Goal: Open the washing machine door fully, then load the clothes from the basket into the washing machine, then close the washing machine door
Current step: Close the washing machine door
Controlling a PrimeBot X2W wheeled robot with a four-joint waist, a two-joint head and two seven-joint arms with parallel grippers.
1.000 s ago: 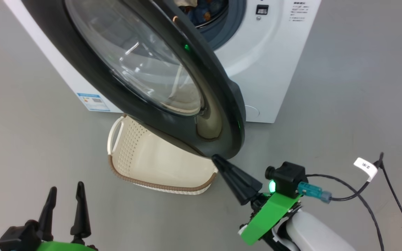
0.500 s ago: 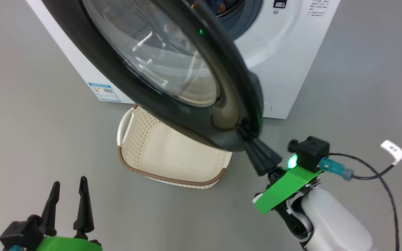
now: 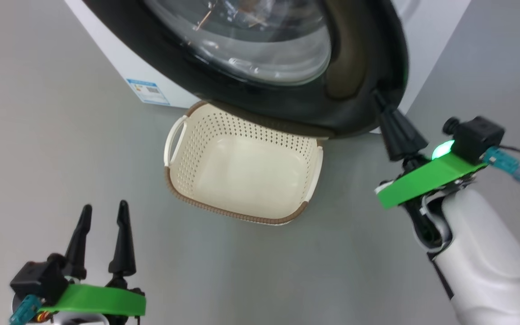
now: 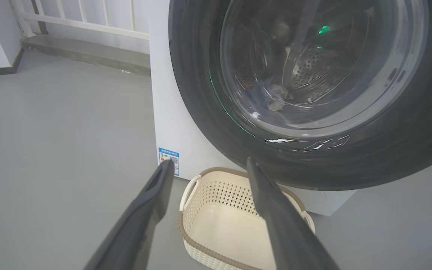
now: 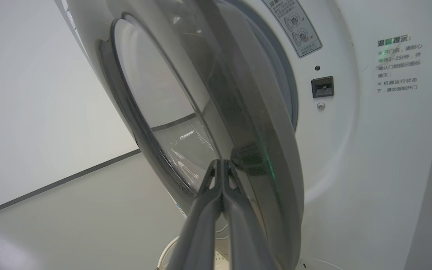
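Observation:
The washing machine door, glossy black with a domed glass window, stands ajar at a narrow angle to the white washing machine. My right gripper is shut with nothing between its fingers, and its tips rest against the door's outer face near the free edge. Through the glass, the clothes lie inside the steel drum. The cream basket sits empty on the floor just below the door. My left gripper hangs open at the lower left, short of the basket.
The grey floor spreads on all sides. A blue label marks the machine's lower side. The latch slot sits on the machine's front, right of the opening. A white railing and low step run along the back wall.
The door has swung toward the machine, with my shut right gripper following at its edge. The head camera has shifted too. The basket now shows more. The left gripper stays open.

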